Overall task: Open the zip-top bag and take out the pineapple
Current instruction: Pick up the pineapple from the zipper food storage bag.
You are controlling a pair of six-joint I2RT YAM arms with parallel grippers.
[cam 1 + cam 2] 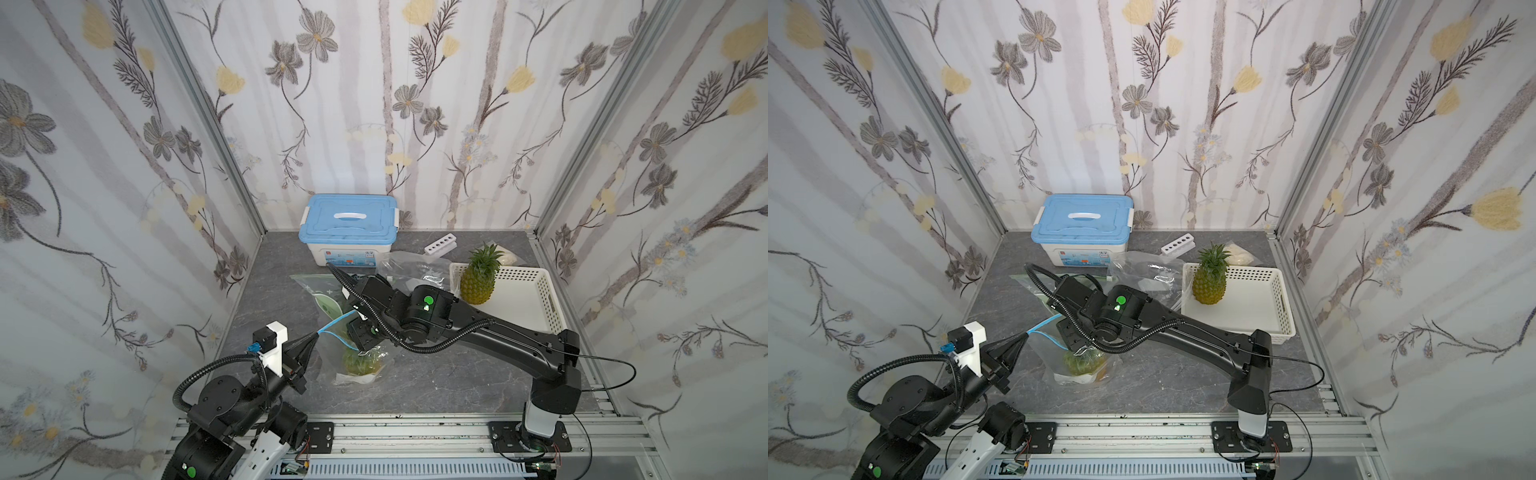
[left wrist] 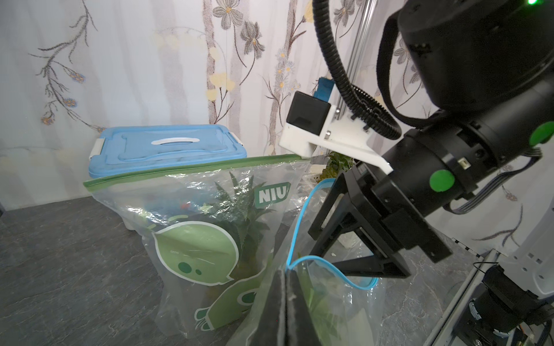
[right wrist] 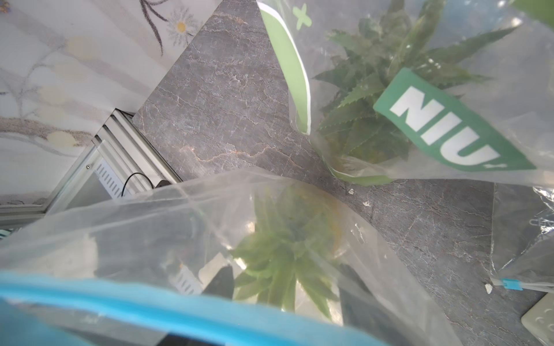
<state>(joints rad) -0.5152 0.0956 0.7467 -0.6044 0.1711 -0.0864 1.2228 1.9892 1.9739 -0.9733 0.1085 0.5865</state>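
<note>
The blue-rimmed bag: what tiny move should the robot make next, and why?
Probably lower the right gripper down into the bag. Its jaws stand open at the mouth. The left gripper pinches the blue rim, holding it open, and the pineapple sits below, ungrasped.

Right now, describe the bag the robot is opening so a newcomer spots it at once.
On the grey table, look toward the front edge. The bag sits there with a pineapple inside, its rim pinched by the left gripper. Unlike the green-printed bag behind it, its zip strip is blue.
</note>
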